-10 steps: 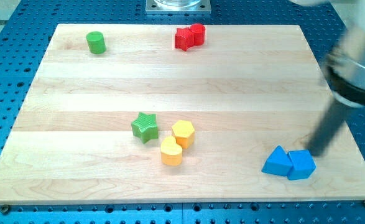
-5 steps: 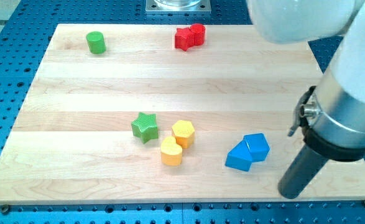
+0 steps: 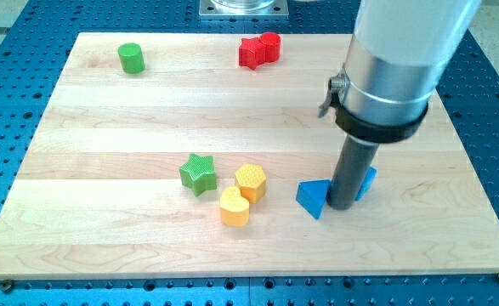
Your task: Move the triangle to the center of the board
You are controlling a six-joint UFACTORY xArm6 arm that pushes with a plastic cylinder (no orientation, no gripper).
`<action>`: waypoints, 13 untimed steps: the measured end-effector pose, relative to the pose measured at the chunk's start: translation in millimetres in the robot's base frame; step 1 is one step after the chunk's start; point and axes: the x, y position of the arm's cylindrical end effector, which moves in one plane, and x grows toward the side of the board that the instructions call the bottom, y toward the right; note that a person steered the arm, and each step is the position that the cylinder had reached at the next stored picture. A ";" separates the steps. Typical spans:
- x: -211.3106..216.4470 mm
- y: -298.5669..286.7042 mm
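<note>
The blue triangle (image 3: 312, 199) lies on the wooden board (image 3: 147, 119), right of centre and toward the view's bottom. My tip (image 3: 343, 206) rests on the board right against the triangle's right side, between it and a second blue block (image 3: 368, 181). The rod and the arm's grey body hide most of that second blue block, so its shape cannot be made out.
A green star (image 3: 198, 173), a yellow hexagon (image 3: 251, 182) and a yellow block (image 3: 234, 206) cluster just left of the triangle. A green cylinder (image 3: 131, 58) sits at the top left. Two red blocks (image 3: 259, 50) touch at the top centre.
The two blue blocks have slid left from the lower right. My tip swung round below them and now sits between them, splitting the pair.
</note>
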 end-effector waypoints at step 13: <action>-69.8 -32.7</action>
